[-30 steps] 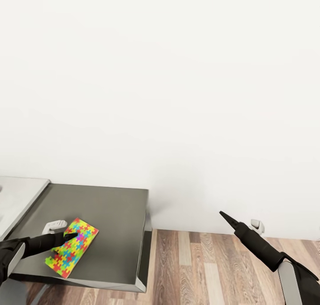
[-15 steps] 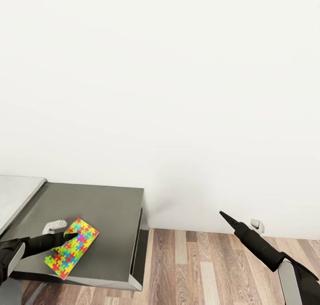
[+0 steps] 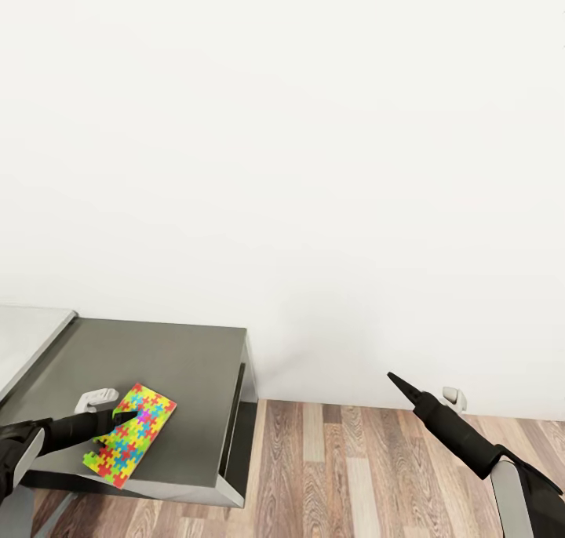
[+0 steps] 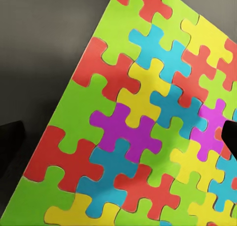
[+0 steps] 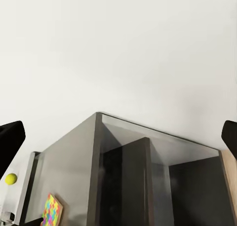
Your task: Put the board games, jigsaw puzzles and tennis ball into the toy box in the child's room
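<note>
Left pincer [image 3: 129, 418] on jigsaw puzzle [image 3: 129, 435], dark counter [image 3: 188, 381].
Puzzle: flat, multicoloured interlocking pieces; left grip state unclear. Right pincer [image 3: 390, 376] fingers apart.

1. the head view swung a little to the right, so the dark grey lower section of the table [image 3: 173, 373] slid toward the left of that view; that was the camera turning.
2. less of the pale grey desk top [image 3: 27, 338] showed at the left edge than a second before.
3. more of the wood-plank floor [image 3: 329, 467] came into sight beside the table's right end.
4. the multicoloured jigsaw puzzle [image 3: 131, 434] sat nearer the table's front right corner than before.
</note>
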